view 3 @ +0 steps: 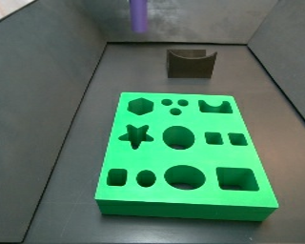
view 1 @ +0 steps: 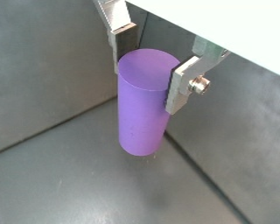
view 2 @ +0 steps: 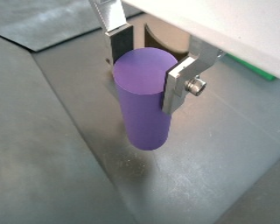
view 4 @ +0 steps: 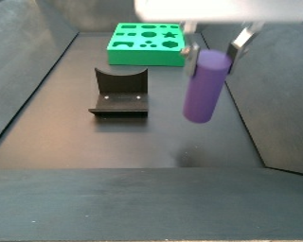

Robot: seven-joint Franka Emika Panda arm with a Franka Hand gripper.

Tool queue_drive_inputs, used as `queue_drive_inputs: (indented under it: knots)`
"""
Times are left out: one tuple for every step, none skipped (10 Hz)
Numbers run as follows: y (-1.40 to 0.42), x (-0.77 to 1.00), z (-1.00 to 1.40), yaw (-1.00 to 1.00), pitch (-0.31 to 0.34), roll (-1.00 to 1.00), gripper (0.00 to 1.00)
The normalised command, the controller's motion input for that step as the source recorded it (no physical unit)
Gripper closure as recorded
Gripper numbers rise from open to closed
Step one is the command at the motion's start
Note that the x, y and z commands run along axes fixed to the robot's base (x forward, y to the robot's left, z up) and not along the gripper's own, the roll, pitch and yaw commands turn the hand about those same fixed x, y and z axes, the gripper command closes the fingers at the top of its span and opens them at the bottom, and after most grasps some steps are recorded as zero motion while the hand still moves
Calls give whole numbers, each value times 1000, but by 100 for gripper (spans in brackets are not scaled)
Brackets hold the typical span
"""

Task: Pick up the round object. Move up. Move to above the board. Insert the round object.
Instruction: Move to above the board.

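Observation:
My gripper (view 1: 152, 72) is shut on the round object (view 1: 143, 105), a tall purple cylinder. The silver fingers (view 1: 182, 83) clamp its upper end from two sides. It hangs upright above the dark floor in both wrist views (view 2: 146, 101). A side view shows the gripper (view 4: 222, 49) holding the cylinder (view 4: 206, 85) clear of the floor, with a faint shadow below. In a side view only the cylinder's lower end (view 3: 137, 14) shows at the back. The green board (view 3: 181, 157) with cut-out holes lies flat, well away from the cylinder, and shows at the far end in a side view (view 4: 148, 40).
A dark brown block with a curved notch (view 3: 190, 62) stands between the cylinder and the board, and shows in a side view (view 4: 120, 92) and behind the fingers (view 2: 136, 44). Grey walls enclose the floor on the sides.

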Motion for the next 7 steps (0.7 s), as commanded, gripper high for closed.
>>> queue_drive_inputs:
  knots:
    - [256, -135, 1000, 27, 31, -93, 100]
    - [229, -117, 1000, -10, 59, -49, 100]
    - [216, -107, 1000, -20, 65, -34, 100]
    - [193, -91, 1000, -27, 73, -23, 100]
    - [179, -81, 1000, -26, 83, -17, 100]
    - [158, -67, 1000, -23, 81, -15, 100]
    - [137, -56, 1000, -20, 79, -13, 100]
